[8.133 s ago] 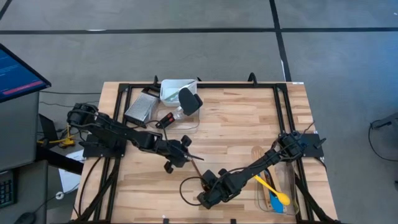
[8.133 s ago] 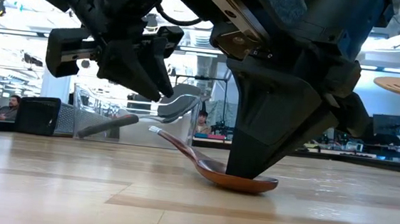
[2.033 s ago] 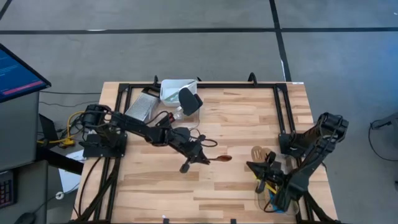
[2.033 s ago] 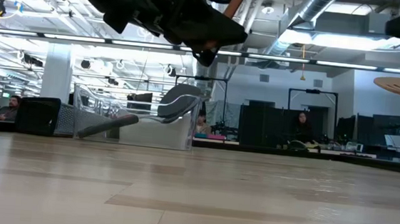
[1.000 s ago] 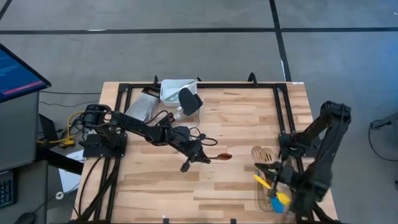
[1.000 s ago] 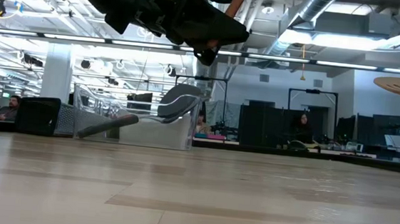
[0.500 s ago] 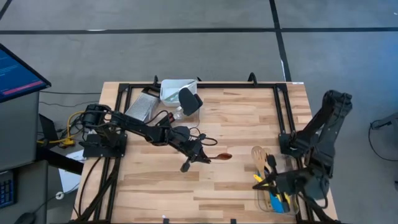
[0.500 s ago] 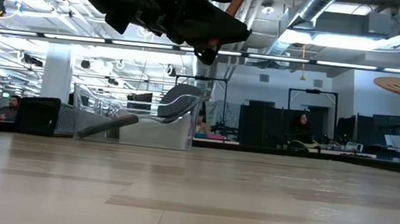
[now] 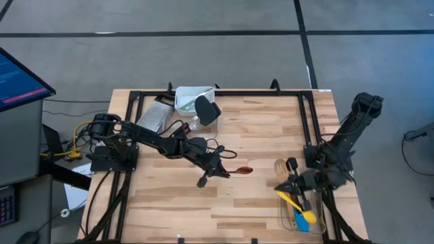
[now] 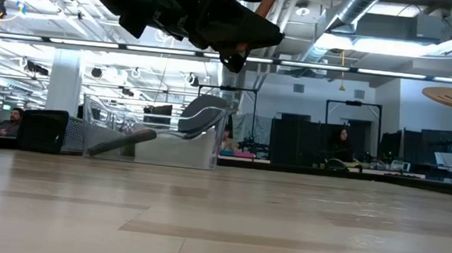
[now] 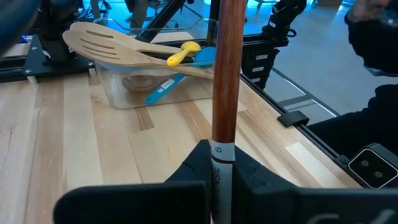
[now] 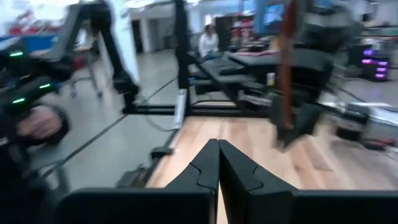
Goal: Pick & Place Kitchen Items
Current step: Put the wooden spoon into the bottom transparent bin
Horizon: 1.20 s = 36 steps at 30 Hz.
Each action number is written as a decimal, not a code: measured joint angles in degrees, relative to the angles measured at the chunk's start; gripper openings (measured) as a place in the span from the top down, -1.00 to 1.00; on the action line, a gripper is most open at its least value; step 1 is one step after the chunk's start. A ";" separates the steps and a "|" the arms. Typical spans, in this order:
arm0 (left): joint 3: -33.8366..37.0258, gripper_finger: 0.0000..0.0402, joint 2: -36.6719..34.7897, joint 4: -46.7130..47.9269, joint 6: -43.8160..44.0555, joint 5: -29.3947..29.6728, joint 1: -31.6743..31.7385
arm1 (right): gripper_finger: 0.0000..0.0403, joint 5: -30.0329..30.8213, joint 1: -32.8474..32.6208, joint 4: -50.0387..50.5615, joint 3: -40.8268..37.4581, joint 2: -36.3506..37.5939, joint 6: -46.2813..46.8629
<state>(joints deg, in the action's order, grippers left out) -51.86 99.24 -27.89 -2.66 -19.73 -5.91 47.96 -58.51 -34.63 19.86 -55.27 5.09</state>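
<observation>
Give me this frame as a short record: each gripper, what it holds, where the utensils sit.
left gripper: shut on the dark-brown wooden spoon, lifted above mid-table
spoon handle: clamped between the fingers, seen from the left wrist
right gripper: shut, empty, at the right tub
clear rectangular tub, right: holds a slotted wooden turner, yellow silicone spoon and blue utensil
clear tub, back left: holds a black spatula

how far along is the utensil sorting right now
Done: the right tub near the right arm already holds a yellow spoon, a blue one and a wooden slotted turner. In hand: the left pincer is shut on a brown wooden spoon, held above the table. Left: placing it. The right pincer is shut and empty.
</observation>
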 joint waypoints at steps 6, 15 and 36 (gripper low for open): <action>-0.02 0.99 0.00 -0.12 0.00 0.00 0.00 | 1.00 0.04 8.27 -11.38 -7.30 -0.31 2.17; 0.00 0.99 0.00 -0.41 0.00 0.58 0.00 | 1.00 -9.02 15.93 -11.31 -7.34 -0.28 3.12; 0.00 0.99 0.00 -1.82 -0.02 2.63 0.00 | 0.22 -19.60 25.83 -11.26 -6.08 -0.35 5.39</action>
<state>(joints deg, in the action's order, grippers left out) -51.86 99.24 -29.71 -2.67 -17.10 -5.91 28.36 -32.69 -45.89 13.78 -55.62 10.48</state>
